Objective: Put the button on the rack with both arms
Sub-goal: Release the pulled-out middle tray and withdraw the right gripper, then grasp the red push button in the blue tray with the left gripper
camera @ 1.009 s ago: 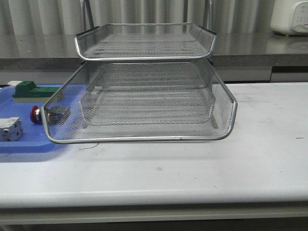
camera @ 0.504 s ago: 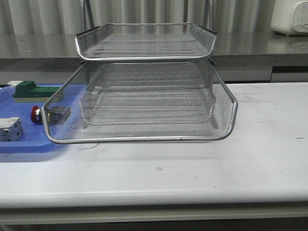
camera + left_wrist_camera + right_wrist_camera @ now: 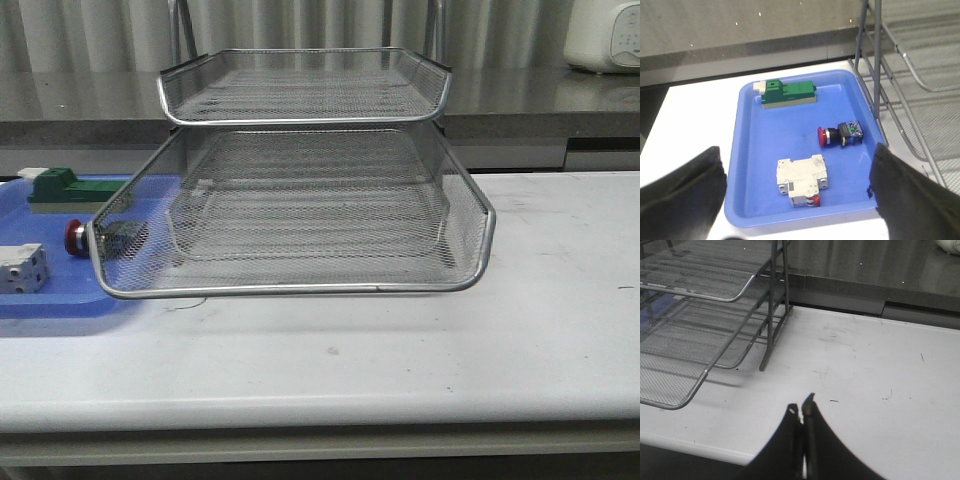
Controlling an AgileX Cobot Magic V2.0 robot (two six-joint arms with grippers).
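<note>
Nothing is done yet: the button [image 3: 841, 135] lies ahead of our spread left hand [image 3: 797, 187], ungrasped; our right hand [image 3: 801, 412] is pressed together beside the rack [image 3: 695, 315].

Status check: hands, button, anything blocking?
Left hand open above the blue tray, right hand shut, empty. Button lying in tray beside the rack, untouched. Nothing in the way.

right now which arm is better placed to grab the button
Left. Its wrist view looks at a slant on the button in the blue tray, jaws wide open. The right gripper is shut over bare table beside the rack.
</note>
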